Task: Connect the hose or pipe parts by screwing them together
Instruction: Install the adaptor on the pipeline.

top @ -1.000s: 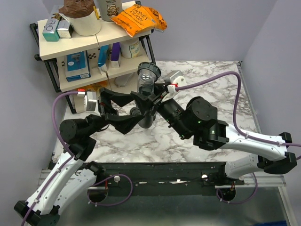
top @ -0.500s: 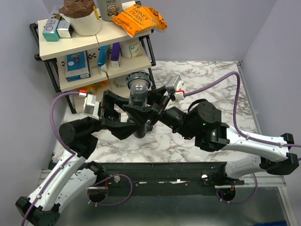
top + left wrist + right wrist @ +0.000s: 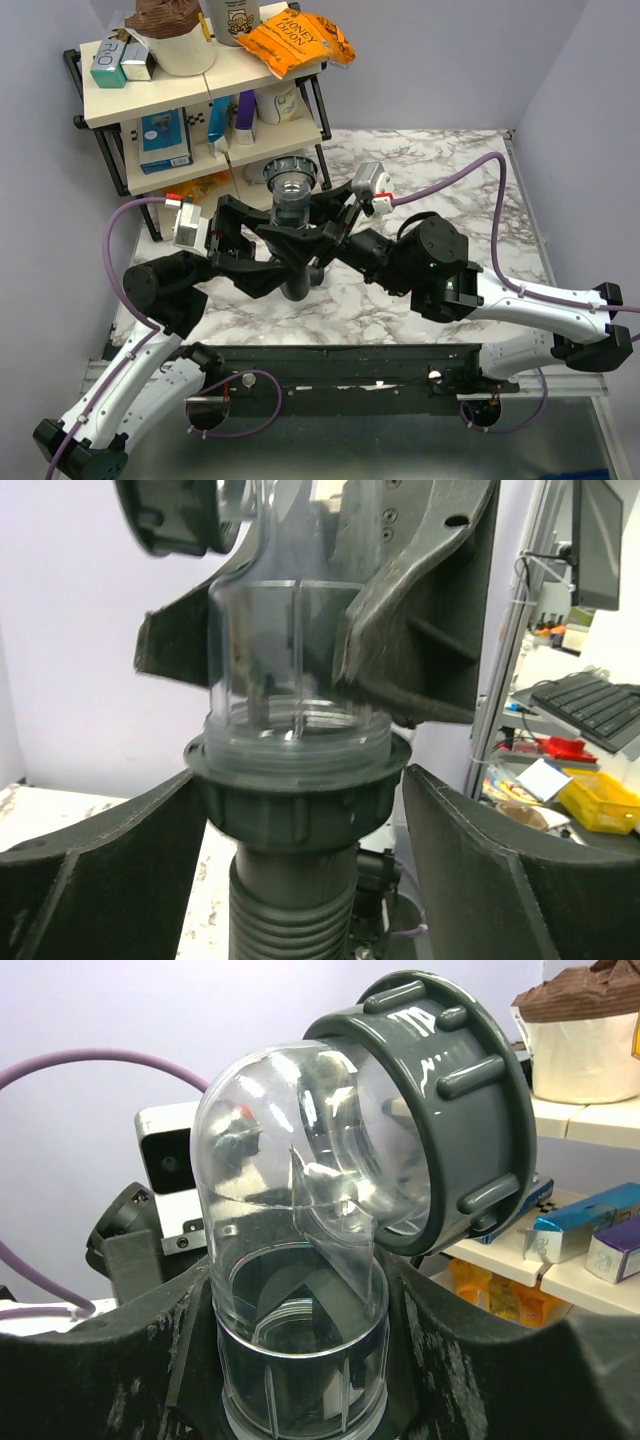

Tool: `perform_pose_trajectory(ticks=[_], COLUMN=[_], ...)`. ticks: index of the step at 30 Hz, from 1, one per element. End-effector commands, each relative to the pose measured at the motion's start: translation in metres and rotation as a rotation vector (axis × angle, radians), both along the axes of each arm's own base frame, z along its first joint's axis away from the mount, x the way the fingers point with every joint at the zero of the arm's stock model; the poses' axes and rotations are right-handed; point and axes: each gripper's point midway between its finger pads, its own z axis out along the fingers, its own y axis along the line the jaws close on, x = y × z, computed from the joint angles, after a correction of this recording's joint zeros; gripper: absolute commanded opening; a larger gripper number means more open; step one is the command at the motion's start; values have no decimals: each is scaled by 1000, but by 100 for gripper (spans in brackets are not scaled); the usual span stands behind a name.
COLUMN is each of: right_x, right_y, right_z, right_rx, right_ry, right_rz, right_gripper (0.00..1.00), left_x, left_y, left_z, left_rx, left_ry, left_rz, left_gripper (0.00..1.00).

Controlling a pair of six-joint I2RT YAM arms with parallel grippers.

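Observation:
A clear elbow pipe (image 3: 293, 205) with a wide grey ring nut (image 3: 293, 170) at its upper mouth stands upright above the table. My right gripper (image 3: 320, 228) is shut on its lower clear barrel (image 3: 300, 1360), fingers (image 3: 470, 1360) pressed to both sides. Below it, a grey collar nut (image 3: 297, 800) joins the clear barrel to a dark ribbed pipe (image 3: 295, 920), which points down (image 3: 297, 285). My left gripper (image 3: 297, 810) comes from the left (image 3: 275, 245). Its fingers (image 3: 110, 870) meet the collar's two sides.
A three-level shelf rack (image 3: 200, 110) stands at the back left with boxes, bottles and an orange snack bag (image 3: 295, 40). The marble table (image 3: 450, 170) lies under the arms. Purple cables (image 3: 500, 200) loop off both wrists.
The right arm swung the pipe a little to the left. The left gripper came in under it and its jaws narrowed onto the collar.

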Motion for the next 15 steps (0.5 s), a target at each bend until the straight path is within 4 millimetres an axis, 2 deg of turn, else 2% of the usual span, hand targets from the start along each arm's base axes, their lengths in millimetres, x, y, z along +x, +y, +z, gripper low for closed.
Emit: perform_pose_trajectory(ticks=[1, 4, 7, 10, 11, 13, 14, 15], right_x=[-3, -3, -5, -5, -6, -7, -6, -6], right_y=[6, 7, 7, 8, 9, 12, 13, 14], right_z=[1, 4, 6, 5, 7, 6, 4, 2], right_rx=[33, 37, 44, 46, 50, 49, 42, 38], right_ry=[10, 5, 4, 3, 1, 1, 3, 6], right_rz=[24, 29, 34, 41, 47, 55, 52, 49], right_gripper=[1, 1, 1, 1, 1, 0, 1, 1], left_x=[-9, -10, -8, -7, -6, -4, -3, -2], left_y=[5, 6, 5, 5, 5, 5, 6, 6], left_z=[9, 9, 6, 4, 4, 4, 5, 6], left_rx=[-29, -29, -23, -24, -25, -31, -35, -39], left_ry=[-29, -25, -25, -26, -25, -21, -22, -20], left_rz=[-7, -7, -6, 5, 8, 18, 24, 32], left_gripper=[89, 88, 79, 62, 48, 34, 23, 19])
